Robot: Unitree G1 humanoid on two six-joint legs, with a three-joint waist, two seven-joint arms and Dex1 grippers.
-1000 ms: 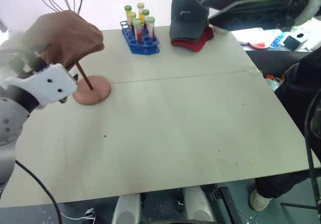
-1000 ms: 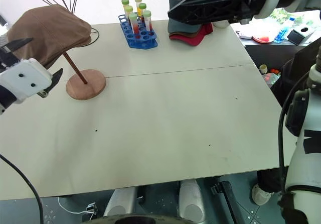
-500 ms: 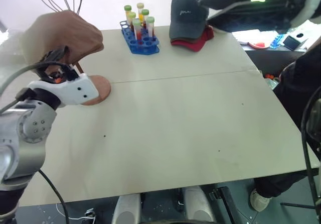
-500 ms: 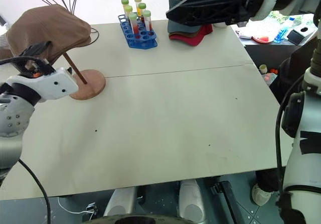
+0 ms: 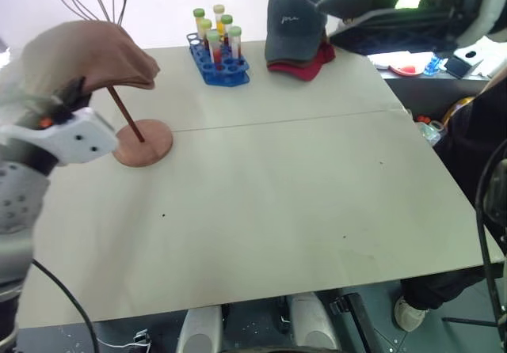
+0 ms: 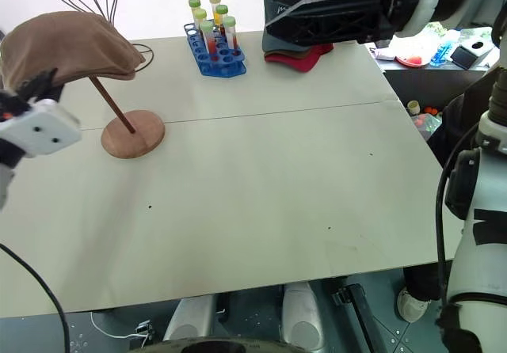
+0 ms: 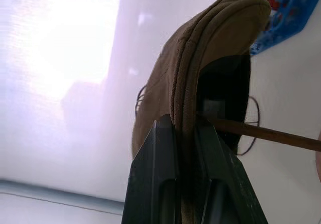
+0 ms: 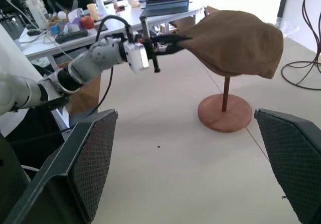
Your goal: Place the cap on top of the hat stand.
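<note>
**Left pincer re-clamped the cap's edge while the cap sat on the stand**

The plain brown soft fabric flat cap (image 6: 67,43) sat draped over the top of the reddish-brown wooden hat stand (image 6: 131,130), whose thin slanted rod ran down to the round base disc on the pale tabletop (image 6: 269,179). The stand's top disc was hidden under the cloth.

A second before, the left gripper (image 7: 183,133) stood with its black fingers spread, just beside the cap's near edge. Now the two fingers (image 7: 160,153) were pressed together with the cap's rim pinched between them; the left wrist view showed the folded fabric edge running straight out from between the pads. The cap rose directly ahead of this pincer, the rod crossing just past its tips and the base disc lower and off to its right.

The right gripper (image 8: 188,148) hung raised, its mesh-faced fingers wide apart and holding nothing, with cap and stand well ahead of it and the left arm reaching in from its left.

My read: placement looked essentially done, and the fresh pinch suggested a tug to straighten or seat the cap. Pulling hard could drag it off the tilted stand. A blue tube rack (image 6: 212,52) and a dark grey baseball cap (image 5: 295,22) sat further off, untouched.
</note>
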